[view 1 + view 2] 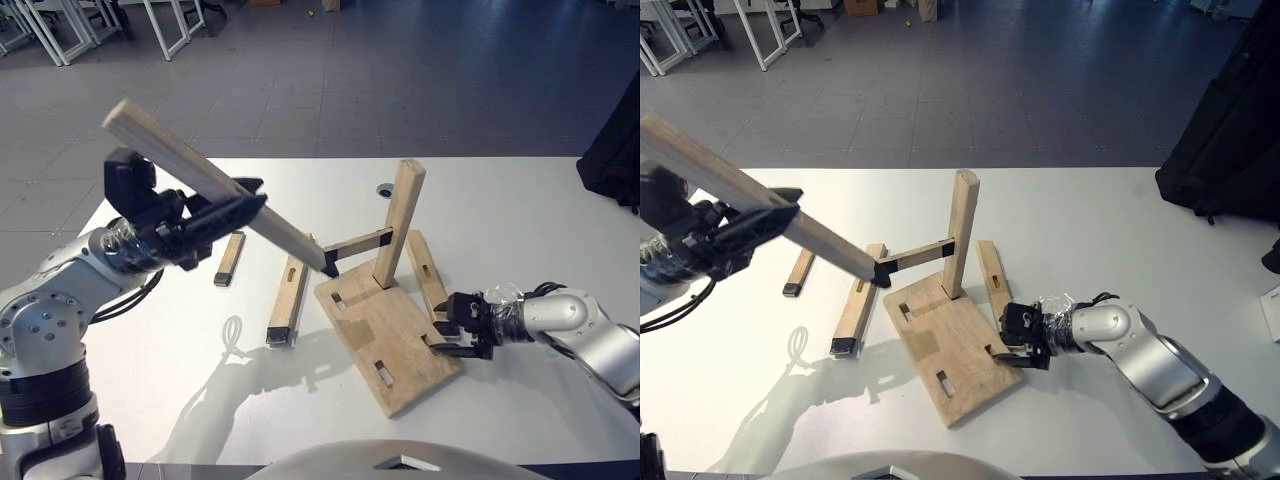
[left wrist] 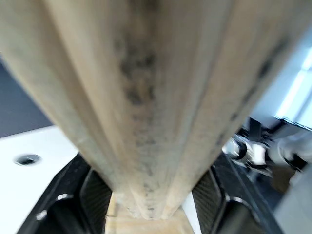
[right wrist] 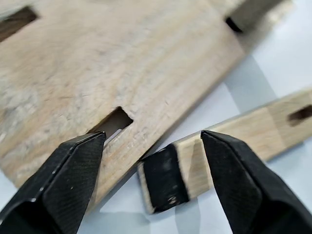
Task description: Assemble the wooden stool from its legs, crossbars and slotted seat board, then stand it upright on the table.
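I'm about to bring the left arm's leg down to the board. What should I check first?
1. Hold on the held leg: ok, left gripper shut around it.
2. Held leg's black tip joined to the crossbar: cannot tell; the ends are close.
3. Upright leg seated in the seat board: ok, it stands upright.
4. Board steadied: not ok, right gripper open over its edge and a loose leg.
5. Board's empty slots unblocked: not ok, a right gripper finger is over one.

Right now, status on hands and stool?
Left hand shut on a raised leg, tip at the crossbar. Right hand open, straddling board edge and end of a loose leg. One upright leg in the board.
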